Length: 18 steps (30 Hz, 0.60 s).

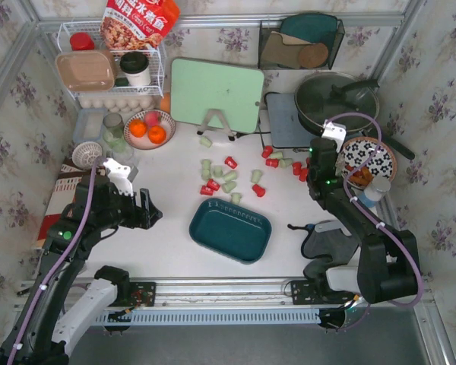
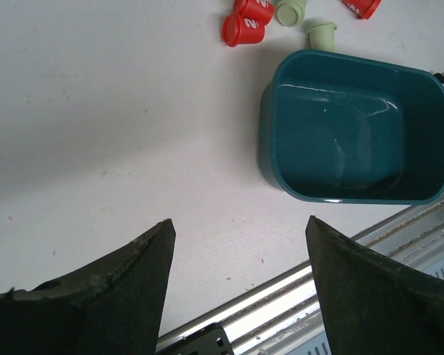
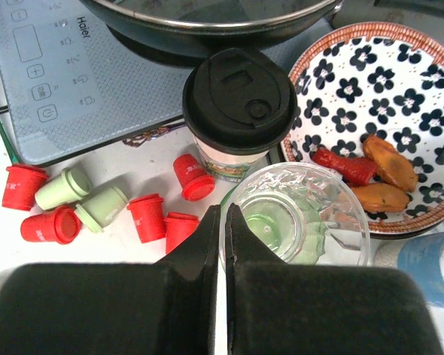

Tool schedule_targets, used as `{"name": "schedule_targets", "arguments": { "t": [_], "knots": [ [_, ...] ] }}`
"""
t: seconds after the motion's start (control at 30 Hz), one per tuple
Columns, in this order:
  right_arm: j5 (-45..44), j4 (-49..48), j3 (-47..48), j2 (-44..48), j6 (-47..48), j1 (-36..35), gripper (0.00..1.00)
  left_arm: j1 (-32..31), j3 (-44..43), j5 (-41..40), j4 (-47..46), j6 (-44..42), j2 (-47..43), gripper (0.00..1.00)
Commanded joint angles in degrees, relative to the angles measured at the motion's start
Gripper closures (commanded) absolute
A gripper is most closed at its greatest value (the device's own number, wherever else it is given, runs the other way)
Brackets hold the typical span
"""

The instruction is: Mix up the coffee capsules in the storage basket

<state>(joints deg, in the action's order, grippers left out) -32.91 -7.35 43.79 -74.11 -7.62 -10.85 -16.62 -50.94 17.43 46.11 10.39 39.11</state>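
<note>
- White table [image 1: 167, 163]: carries everything below.
- Storage basket [image 1: 229, 230]: dark teal tub, upright near the front middle of the table, between the two arms.
- Left gripper [image 2: 238, 225]: fingers spread wide with nothing between them, above bare table just left of the basket.
- Right gripper [image 3: 223, 216]: fingers pressed together, gripping nothing, by the rim of a clear plastic cup [image 3: 296, 222] near a lidded paper cup [image 3: 239, 103].
- Coffee capsules [image 1: 219, 179]: red and pale green, scattered on the table beyond the basket, some by the induction cooktop [image 3: 74, 74].
</note>
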Motion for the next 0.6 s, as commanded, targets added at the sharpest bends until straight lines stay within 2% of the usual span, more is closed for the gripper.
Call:
{"name": "schedule_targets", "arguments": {
  "t": [0.0,0.57],
  "knots": [
    [1.4,-1.1,-0.4,-1.0,-2.2,0.2,1.00,0.1,-0.1,0.5,-1.9,0.2,0.2,0.26],
    [-0.2,-1.2,-1.5,-3.3,-2.2,0.6,1.00,0.6,0.0,0.6,-1.8,0.3,0.8,0.26]
  ]
}}
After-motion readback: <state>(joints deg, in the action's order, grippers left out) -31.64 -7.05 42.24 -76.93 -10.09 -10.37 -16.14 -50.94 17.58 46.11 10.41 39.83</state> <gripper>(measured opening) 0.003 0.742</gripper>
